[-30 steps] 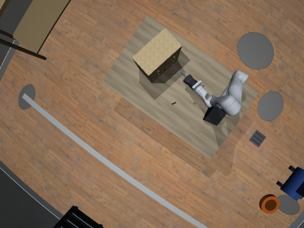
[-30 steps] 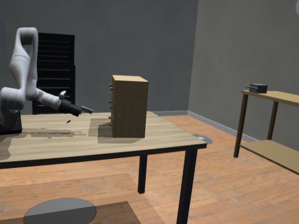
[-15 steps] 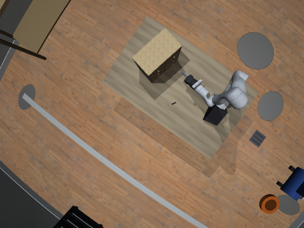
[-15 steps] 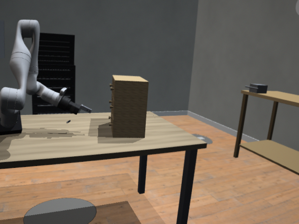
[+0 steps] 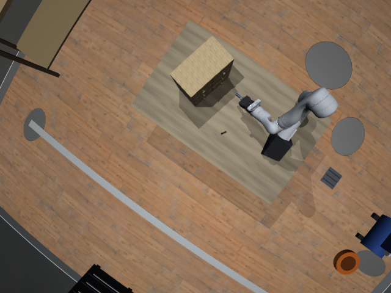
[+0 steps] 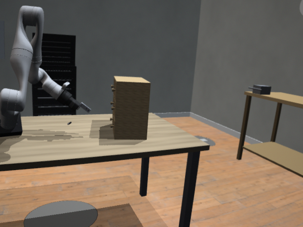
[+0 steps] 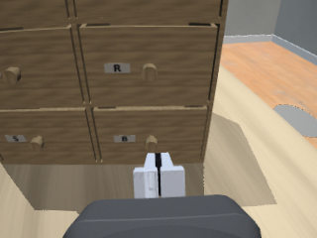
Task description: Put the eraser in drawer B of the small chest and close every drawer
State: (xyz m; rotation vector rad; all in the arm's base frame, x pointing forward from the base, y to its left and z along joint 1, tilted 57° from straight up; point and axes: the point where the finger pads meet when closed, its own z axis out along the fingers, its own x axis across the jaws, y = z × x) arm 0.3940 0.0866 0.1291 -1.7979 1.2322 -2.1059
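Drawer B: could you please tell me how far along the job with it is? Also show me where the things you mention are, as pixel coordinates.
Done: drawer B [image 7: 106, 149] looks pushed in, but its inside is hidden. In hand: nothing; the gripper [image 5: 236, 93] [image 6: 88, 109] [image 7: 158, 167] is shut and empty, in front of the drawers. Left: a small dark object [image 5: 223, 132] [image 6: 69, 123] lies on the table; if that is the eraser, which I cannot confirm, opening B, loading and closing probably all remain.

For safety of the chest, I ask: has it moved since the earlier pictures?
No, the chest keeps its place against the table's edges.
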